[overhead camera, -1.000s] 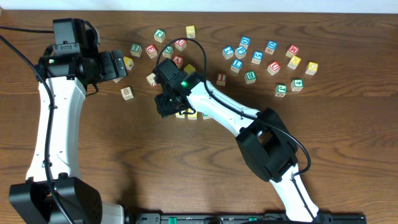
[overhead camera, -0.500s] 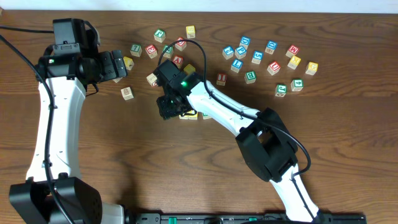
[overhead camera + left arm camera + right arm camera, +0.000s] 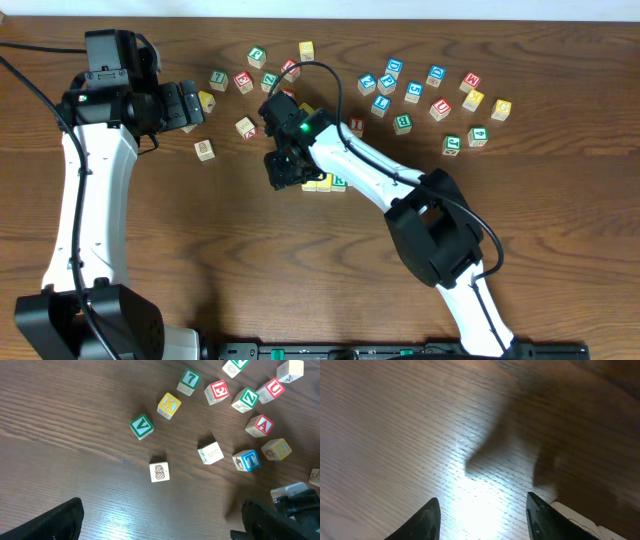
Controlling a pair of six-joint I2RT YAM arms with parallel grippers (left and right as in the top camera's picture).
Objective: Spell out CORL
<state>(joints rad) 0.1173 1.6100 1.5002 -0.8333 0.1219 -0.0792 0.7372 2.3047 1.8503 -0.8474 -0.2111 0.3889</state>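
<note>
While the right claw hangs half-open and empty, left claw wide, CORL cube row running left-right.

Place: robotics lab workstation
Signs: two white robot arms over a wooden bench
Props: scattered alphabet cubes

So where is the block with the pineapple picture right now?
In the left wrist view, the pineapple block sits near the centre, just below the green V block and left of a white block.
</note>
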